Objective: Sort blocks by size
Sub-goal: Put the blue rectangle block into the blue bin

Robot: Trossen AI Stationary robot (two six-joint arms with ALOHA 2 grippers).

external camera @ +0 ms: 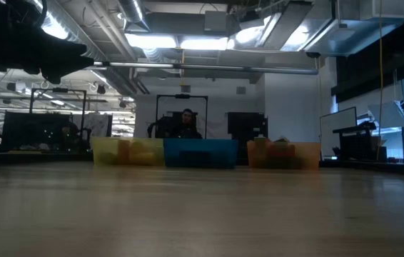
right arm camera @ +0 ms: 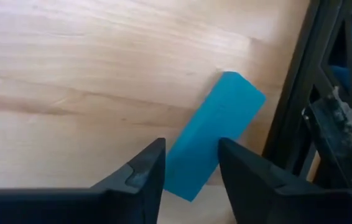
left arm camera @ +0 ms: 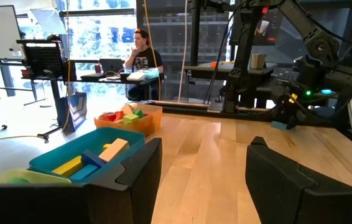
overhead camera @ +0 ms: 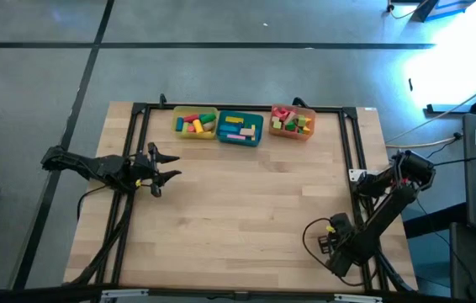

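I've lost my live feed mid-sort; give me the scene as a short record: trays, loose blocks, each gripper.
trays: yellow tray, teal tray and orange tray in a row at the table's far edge, each holding blocks
loose block: one blue block flat on the table at the near right corner, by the frame rail
right gripper: low over the blue block, fingers either side of its end, contact unclear
left gripper: open, empty, over the table's left side

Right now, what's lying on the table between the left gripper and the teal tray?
Nothing: in the high view the wood between the left gripper and the teal tray is bare. The left wrist view agrees.
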